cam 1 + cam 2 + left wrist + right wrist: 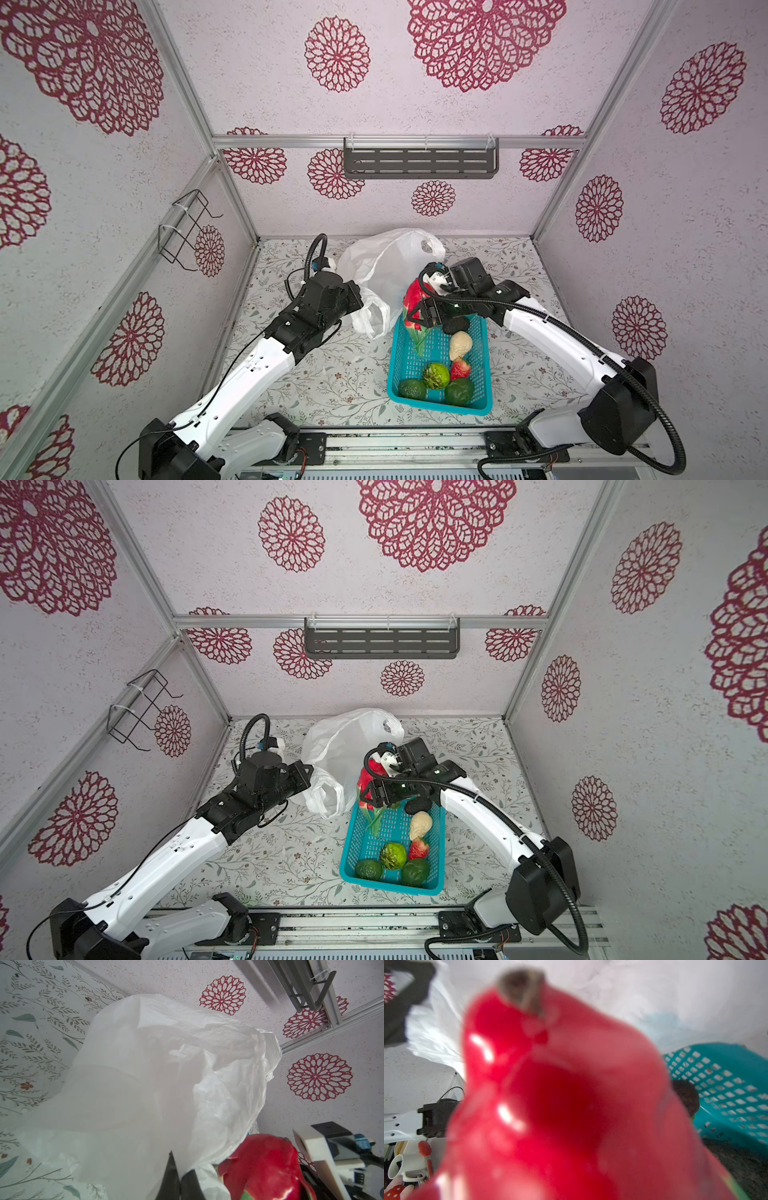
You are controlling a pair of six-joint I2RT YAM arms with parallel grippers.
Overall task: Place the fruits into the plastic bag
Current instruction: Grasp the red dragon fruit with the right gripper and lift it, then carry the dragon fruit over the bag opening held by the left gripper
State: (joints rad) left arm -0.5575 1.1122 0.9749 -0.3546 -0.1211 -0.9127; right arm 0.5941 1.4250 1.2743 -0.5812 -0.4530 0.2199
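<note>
The white plastic bag (386, 266) (345, 742) (155, 1084) stands crumpled at the back of the table. My left gripper (358, 296) (180, 1169) is shut on the bag's near edge. My right gripper (424, 316) (376, 793) is shut on the pink-red dragon fruit (415, 296) (266, 1163) (560, 1105), held above the far end of the teal basket (436, 406), right beside the bag. In the basket lie a black fruit (456, 325), a beige pear (460, 345), a strawberry (460, 369), a bumpy light-green fruit (436, 375) and two dark green ones (412, 388) (459, 391).
A grey slotted shelf (420, 162) hangs on the back wall and a black wire rack (187, 228) on the left wall. Walls close the table in on three sides. The basket sits at the front right of the floral tabletop (332, 386).
</note>
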